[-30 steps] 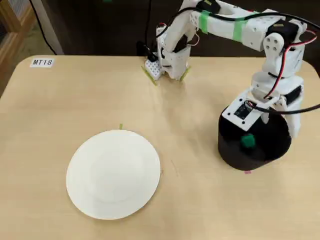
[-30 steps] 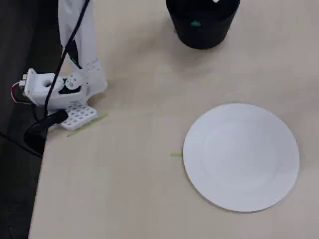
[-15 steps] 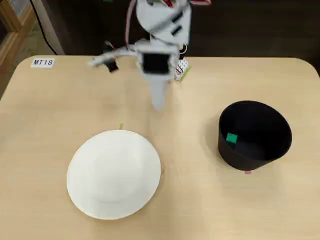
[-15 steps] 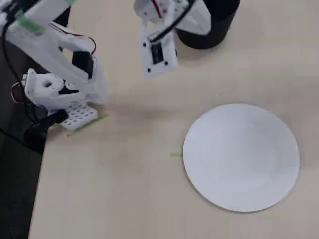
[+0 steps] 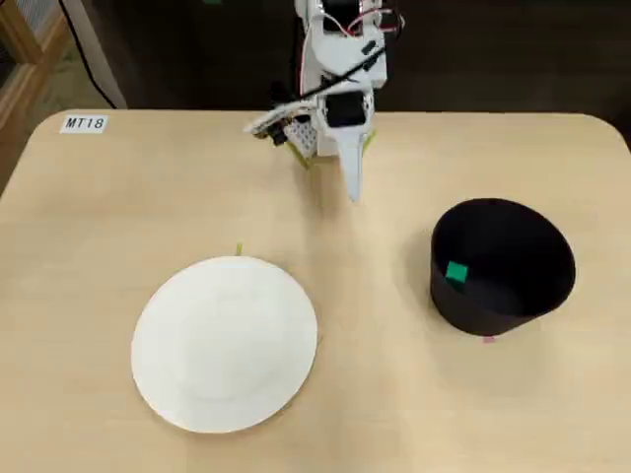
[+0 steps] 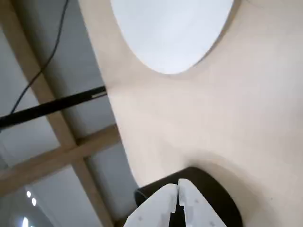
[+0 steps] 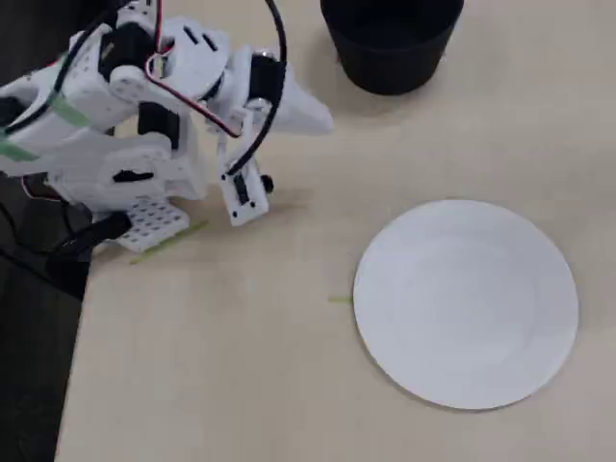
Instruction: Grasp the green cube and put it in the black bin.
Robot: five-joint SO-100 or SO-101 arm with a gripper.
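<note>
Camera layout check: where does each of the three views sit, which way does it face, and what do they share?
A fixed view: high, opposite the arm's base, looking down at the table; shows arm, hand, plate, bin with the cube inside.
Wrist view: on the arm, tilted across the table; hand shut at the bottom edge, bin behind it.
A fixed view: above, from the side, arm at left; hand, plate, bin.
Shared: plate and bin in all three.

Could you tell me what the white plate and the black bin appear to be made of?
The white plate looks like paper or thin plastic: matte, with a shallow thin rim. The black bin seems to be a thin matte sheet, perhaps card or plastic, curved into a tapered wall; which one is unclear.
</note>
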